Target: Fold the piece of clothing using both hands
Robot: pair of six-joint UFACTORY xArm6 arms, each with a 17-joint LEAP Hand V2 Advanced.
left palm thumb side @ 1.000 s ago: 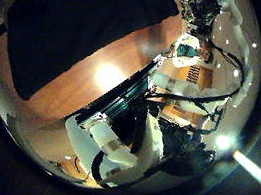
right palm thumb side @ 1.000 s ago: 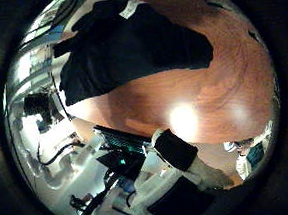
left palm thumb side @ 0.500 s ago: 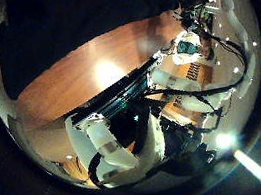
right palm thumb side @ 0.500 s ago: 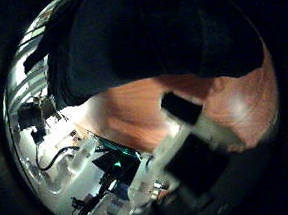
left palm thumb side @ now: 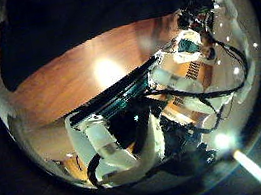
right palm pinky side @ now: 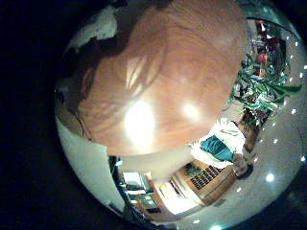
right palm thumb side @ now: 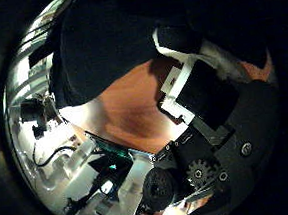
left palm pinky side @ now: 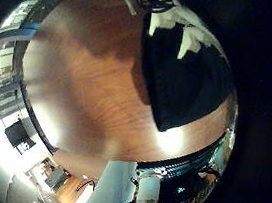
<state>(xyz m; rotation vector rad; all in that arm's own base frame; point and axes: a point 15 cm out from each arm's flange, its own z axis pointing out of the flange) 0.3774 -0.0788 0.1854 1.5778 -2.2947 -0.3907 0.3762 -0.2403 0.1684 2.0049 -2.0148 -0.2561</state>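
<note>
A dark piece of clothing is partly lifted off the wooden table. In the left little finger side palm view the clothing [left palm pinky side: 183, 93] lies beside bare table [left palm pinky side: 78, 84], and pale fingers [left palm pinky side: 177, 21] reach over its far edge. In the left thumb side palm view the clothing [left palm thumb side: 86, 19] lies beyond a strip of table [left palm thumb side: 76, 77]; the left hand [left palm thumb side: 114, 146] stays relaxed. In the right thumb side palm view the clothing [right palm thumb side: 104, 50] is close, and the right hand's fingers [right palm thumb side: 197, 73] curl onto its edge. The right little finger side palm view shows mostly the table [right palm pinky side: 163, 77].
The table's edge [right palm thumb side: 106, 131] runs close to the right hand, with room equipment beyond it. In the left thumb side palm view a monitor and stands [left palm thumb side: 189, 52] are past the table.
The right palm has come closer to the clothing. The right hand's fingers, already in view one second ago, have curled in over the cloth's edge. The left hand's fingers look the same.
</note>
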